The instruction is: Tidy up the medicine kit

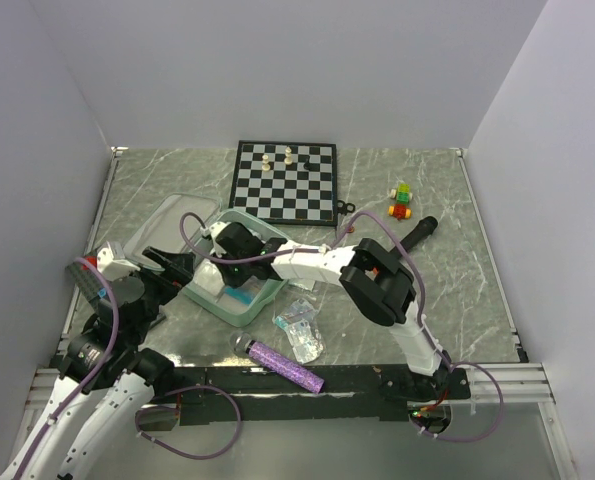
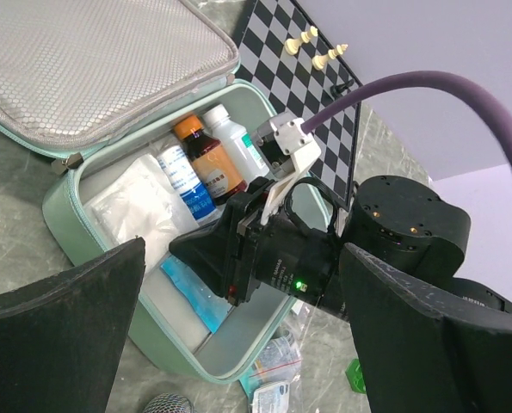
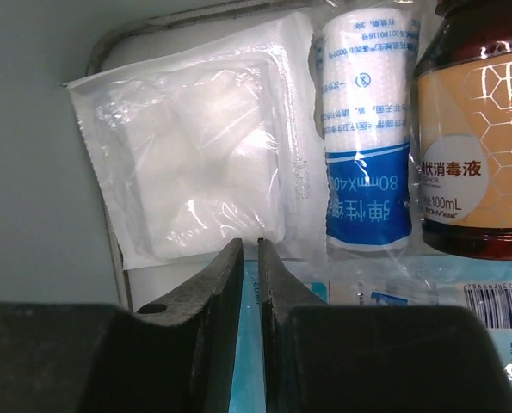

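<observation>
White links (image 1: 312,262), black joints (image 1: 377,290), purple cables (image 2: 428,86), black-fingered right tool (image 3: 249,249)

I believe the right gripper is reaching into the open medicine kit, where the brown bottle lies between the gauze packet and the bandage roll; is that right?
Not quite: in the medicine kit the bandage roll lies between the gauze packet and the brown bottle, as the right wrist view shows.

Bottle (image 3: 475,129): top and right side cut off by frame. Blue packet (image 3: 359,292): mostly behind fingers (image 3: 212,301), bottom cropped. Kit (image 1: 232,316) contents largely hidden under right arm (image 1: 312,262) from above. Chess pieces (image 1: 288,157): types unreadable.
</observation>
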`<control>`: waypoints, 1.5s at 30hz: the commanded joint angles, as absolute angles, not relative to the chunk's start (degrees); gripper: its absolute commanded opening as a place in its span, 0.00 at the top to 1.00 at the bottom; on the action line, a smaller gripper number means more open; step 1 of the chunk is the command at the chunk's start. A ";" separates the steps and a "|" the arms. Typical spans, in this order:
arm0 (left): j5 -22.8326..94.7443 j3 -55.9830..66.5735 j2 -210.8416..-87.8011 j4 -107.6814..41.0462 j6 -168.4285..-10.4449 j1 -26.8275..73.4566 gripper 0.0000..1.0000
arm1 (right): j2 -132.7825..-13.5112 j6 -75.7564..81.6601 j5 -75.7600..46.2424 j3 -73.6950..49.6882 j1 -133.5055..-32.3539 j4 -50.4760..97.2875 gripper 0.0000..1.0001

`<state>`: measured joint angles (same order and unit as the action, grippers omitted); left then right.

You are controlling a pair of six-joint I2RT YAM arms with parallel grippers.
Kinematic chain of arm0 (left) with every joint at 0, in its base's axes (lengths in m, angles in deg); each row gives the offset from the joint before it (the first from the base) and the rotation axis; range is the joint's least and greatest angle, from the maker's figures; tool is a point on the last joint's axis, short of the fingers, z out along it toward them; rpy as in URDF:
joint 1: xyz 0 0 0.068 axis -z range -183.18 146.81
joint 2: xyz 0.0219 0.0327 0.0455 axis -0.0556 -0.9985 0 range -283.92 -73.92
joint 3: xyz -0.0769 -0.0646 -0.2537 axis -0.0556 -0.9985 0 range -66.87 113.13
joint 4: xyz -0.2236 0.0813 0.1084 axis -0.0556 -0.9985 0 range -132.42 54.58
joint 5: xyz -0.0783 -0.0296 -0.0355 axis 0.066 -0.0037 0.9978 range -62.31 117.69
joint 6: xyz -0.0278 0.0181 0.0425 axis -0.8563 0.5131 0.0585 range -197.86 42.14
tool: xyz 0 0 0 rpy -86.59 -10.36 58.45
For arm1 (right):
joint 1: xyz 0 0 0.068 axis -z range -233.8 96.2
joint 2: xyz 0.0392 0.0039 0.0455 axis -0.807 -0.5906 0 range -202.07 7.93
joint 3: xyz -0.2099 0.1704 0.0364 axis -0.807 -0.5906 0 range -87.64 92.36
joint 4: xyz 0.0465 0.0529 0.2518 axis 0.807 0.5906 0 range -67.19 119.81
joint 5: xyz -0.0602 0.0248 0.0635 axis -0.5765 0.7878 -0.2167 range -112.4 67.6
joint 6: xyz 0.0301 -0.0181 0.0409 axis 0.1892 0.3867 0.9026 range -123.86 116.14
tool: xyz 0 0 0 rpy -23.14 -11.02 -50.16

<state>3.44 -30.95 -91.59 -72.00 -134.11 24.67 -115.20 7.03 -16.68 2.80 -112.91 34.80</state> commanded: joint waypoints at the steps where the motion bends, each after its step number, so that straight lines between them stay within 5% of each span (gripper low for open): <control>1: 3.79 -30.31 -91.67 -69.79 -133.67 24.50 0.01 | -116.16 8.09 -15.02 4.55 -113.74 35.46 0.80; 18: 4.23 -30.40 -92.11 -69.70 -133.58 24.59 0.01 | -118.02 8.70 -12.02 9.75 -114.54 37.40 0.75; 23: 3.88 -30.22 -91.58 -69.96 -133.58 24.50 0.01 | -112.75 10.02 -14.22 8.26 -113.48 35.39 0.59; 28: 4.14 -30.49 -90.79 -69.70 -133.67 24.50 0.01 | -106.42 10.46 -15.45 6.58 -112.34 32.92 0.31; 33: 4.14 -30.40 -90.79 -69.35 -133.58 24.50 0.01 | -99.31 10.46 -18.09 3.69 -111.02 32.30 0.22; 45: 12.66 -33.30 -95.70 -62.06 -131.91 24.59 0.05 | -70.21 16.52 -36.37 -30.66 -106.71 34.48 0.23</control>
<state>7.33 -32.00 -92.59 -67.61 -132.99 24.65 -76.27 12.65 -30.13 -22.60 -107.80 31.83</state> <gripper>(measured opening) 0.953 0.775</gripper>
